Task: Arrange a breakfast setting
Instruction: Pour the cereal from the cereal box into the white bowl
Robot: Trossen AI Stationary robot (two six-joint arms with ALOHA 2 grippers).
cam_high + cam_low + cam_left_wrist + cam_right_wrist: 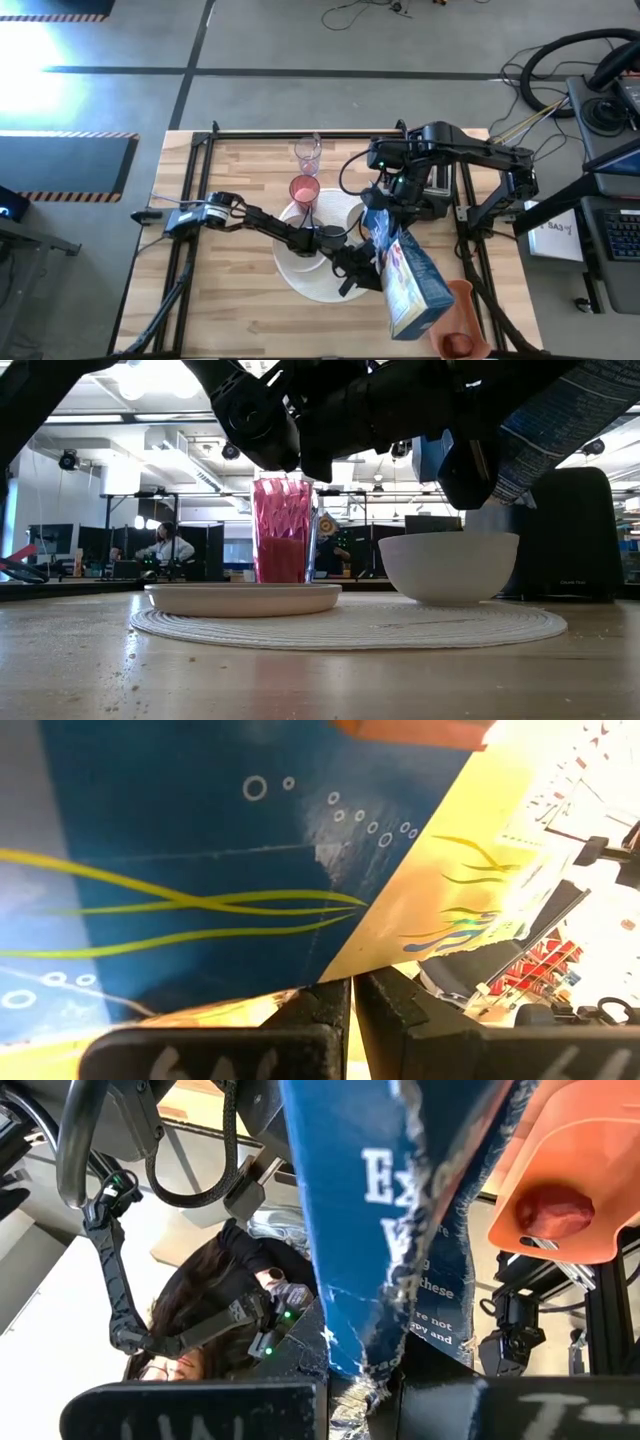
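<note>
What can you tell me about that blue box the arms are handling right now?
The blue box is a cardboard carton, blue with yellow panels, wavy yellow lines, small white rings and white lettering. Its opened end is torn and ragged. It is held off the table, tilted, over the table's right side, its far end over the orange tray. The right gripper pinches the torn end, and the left gripper is shut on its side.
</note>
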